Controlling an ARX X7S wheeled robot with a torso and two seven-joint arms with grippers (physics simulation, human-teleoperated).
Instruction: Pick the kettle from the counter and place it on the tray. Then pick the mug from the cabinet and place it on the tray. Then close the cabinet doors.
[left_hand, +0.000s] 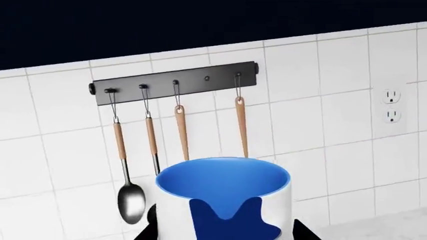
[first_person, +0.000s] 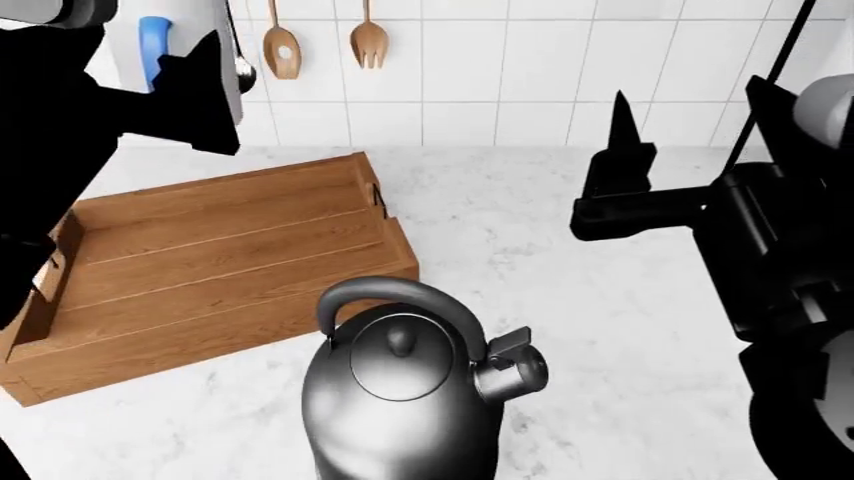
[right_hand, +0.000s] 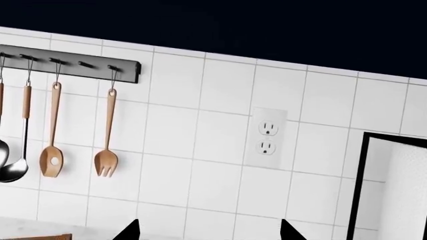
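My left gripper is shut on the white mug with its blue inside and blue handle. In the head view it holds the mug high above the far left end of the brown wooden tray. The tray holds nothing. The dark grey kettle stands upright on the marble counter, just in front of the tray's near right corner, spout to the right. My right gripper is open and empty above the counter at the right; its fingertips frame bare wall tiles.
A black rail on the tiled wall carries hanging utensils: a metal ladle and wooden-handled tools. A wall outlet sits to the right of it. A black-framed panel stands at the far right.
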